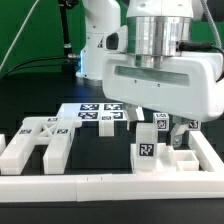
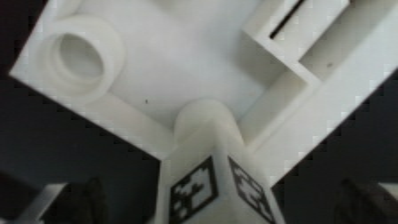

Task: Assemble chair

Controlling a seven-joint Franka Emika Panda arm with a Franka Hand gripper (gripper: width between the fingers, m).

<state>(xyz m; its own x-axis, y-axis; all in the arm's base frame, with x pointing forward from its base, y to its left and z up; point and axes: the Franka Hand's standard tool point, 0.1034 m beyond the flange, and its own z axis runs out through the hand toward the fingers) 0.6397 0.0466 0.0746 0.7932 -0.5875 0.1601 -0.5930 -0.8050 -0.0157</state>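
Note:
In the wrist view a white chair post [image 2: 214, 185] with black-and-white tags on two faces stands up between my jaws. It rises from a white chair slab [image 2: 169, 95] that has a round hole [image 2: 80, 55] and long slots [image 2: 306, 35]. My gripper [image 2: 210, 207] is open, with a dark gap on each side of the post and nothing touching it. In the exterior view the gripper [image 1: 163, 122] hangs low over the right group of tagged chair blocks [image 1: 146, 152]. Its fingertips are partly hidden behind them.
A chunky white chair part [image 1: 38, 140] with tags lies at the exterior view's left. The marker board [image 1: 100, 112] lies behind the parts in the middle. Plain white border rails run along the front [image 1: 100, 181] and the right [image 1: 207, 150].

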